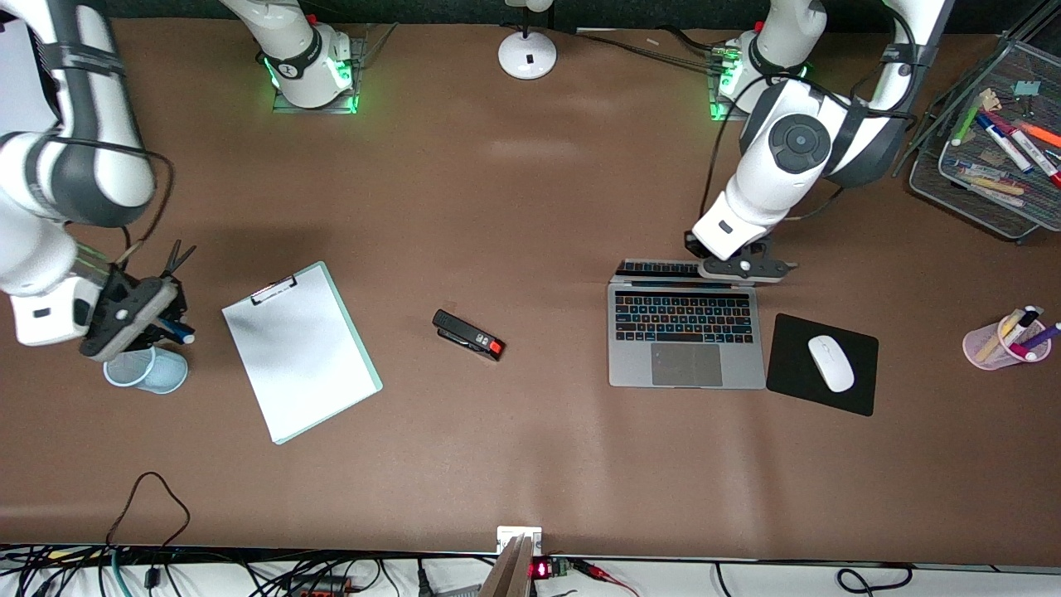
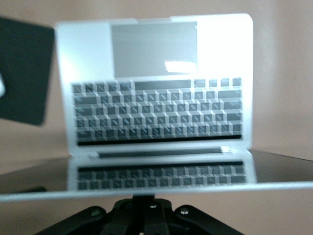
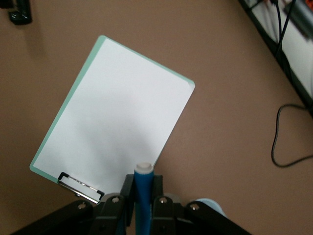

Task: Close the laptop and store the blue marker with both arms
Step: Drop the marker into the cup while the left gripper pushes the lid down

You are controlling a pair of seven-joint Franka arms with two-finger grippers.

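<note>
The laptop [image 1: 686, 332] lies open toward the left arm's end of the table, its lid tilted partway down over the black keys. My left gripper [image 1: 731, 267] is shut and sits against the lid's top edge. In the left wrist view the keyboard [image 2: 156, 112] is mirrored in the screen, and my left gripper [image 2: 149, 199] is just under the lid's edge. My right gripper [image 1: 137, 319] is shut on the blue marker [image 1: 176, 332] over a light-blue cup [image 1: 149, 370]. The right wrist view shows the marker [image 3: 144, 196], white end outward, between the fingers [image 3: 128, 188].
A white clipboard [image 1: 300, 350] lies beside the cup, also in the right wrist view [image 3: 117, 117]. A black stapler [image 1: 468, 334] lies mid-table. A black mouse pad [image 1: 787, 373] with a white mouse [image 1: 830, 362], a pink cup [image 1: 995, 348] and a wire tray [image 1: 978, 191] are beside the laptop.
</note>
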